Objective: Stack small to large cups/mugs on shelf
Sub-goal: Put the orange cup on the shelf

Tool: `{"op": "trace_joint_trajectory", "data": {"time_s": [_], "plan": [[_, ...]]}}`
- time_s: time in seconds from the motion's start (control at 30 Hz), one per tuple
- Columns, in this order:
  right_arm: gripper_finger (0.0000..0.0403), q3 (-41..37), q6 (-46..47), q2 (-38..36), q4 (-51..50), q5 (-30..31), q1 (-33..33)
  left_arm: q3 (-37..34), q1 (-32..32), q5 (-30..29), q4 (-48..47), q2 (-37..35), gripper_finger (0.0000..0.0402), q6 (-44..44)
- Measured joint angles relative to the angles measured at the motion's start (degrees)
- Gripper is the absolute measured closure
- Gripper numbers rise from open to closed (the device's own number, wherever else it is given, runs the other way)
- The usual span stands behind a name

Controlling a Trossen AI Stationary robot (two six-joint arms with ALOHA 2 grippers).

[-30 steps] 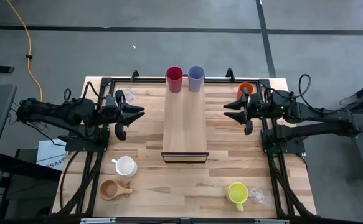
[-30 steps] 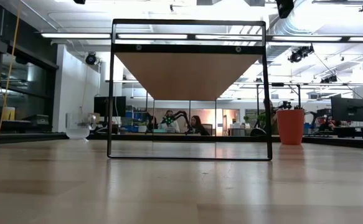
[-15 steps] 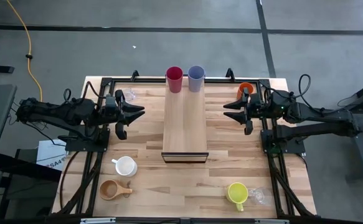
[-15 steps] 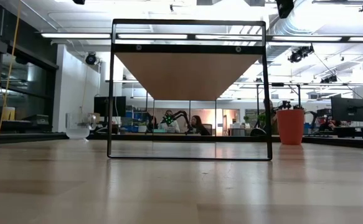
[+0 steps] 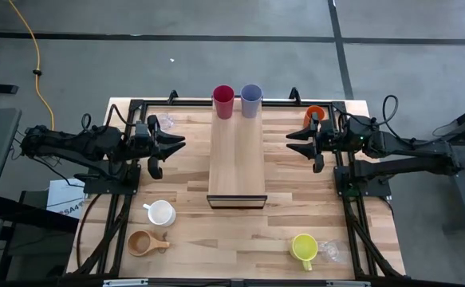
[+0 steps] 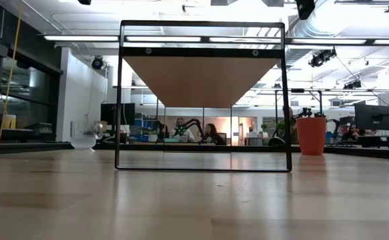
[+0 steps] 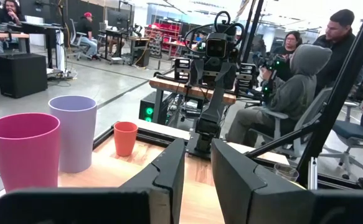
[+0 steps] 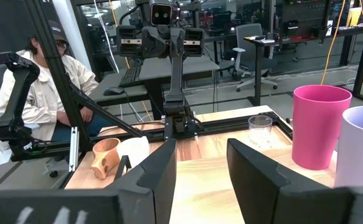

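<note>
The shelf (image 5: 236, 159) stands mid-table. A red tumbler (image 5: 223, 102) and a lavender tumbler (image 5: 251, 100) stand upright side by side at its far end; they also show in the left wrist view (image 7: 24, 149) (image 7: 73, 130). An orange tumbler (image 5: 314, 116) stands far right and a clear glass (image 5: 167, 122) far left. A white mug (image 5: 161, 213) and a wooden cup (image 5: 143, 242) sit near left. A yellow mug (image 5: 303, 246) and a second glass (image 5: 330, 252) sit near right. My left gripper (image 5: 175, 146) and right gripper (image 5: 296, 142) hover open and empty on either side of the shelf.
A black frame (image 5: 136, 108) runs around the tabletop, with the arm bases on the left and right sides. Bare wood lies between each gripper and the shelf. People sit in the room beyond the table (image 7: 293, 87) (image 8: 38, 93).
</note>
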Motion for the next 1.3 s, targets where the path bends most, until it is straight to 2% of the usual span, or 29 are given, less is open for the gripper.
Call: {"op": "trace_joint_trajectory", "data": {"time_s": [0.47, 0.63, 0.77, 0.87, 1.03, 1.3], "plan": [[0.0269, 0.0, 0.04, 0.0, 0.0, 0.0, 0.0, 0.0, 0.01, 0.0, 0.0, 0.0, 0.0332, -0.02], [0.0269, 0.01, 4.25, 0.15, 0.19, -0.01, 0.03, 0.0, 0.01, 0.0, -0.02, 0.0, 0.0332, -0.01], [0.0269, 2.25, 7.96, 1.12, -5.95, -0.3, 2.74, 0.0, 0.01, 0.0, -0.16, 0.0, 0.0332, -0.02], [0.0269, 5.06, 5.9, 2.39, -13.98, -0.42, 6.12, 0.0, 0.01, 0.0, -0.2, 0.0, 0.0332, -0.02], [0.0269, 8.1, 1.84, 3.28, -17.41, 5.24, 8.94, 0.0, 0.0, -0.48, -0.2, 0.0, 0.0332, -0.02], [0.0269, 8.85, 1.03, 3.23, -17.93, 8.03, 8.85, 0.0, 0.02, -0.61, -0.2, 0.0, 0.0332, -0.02]]}}
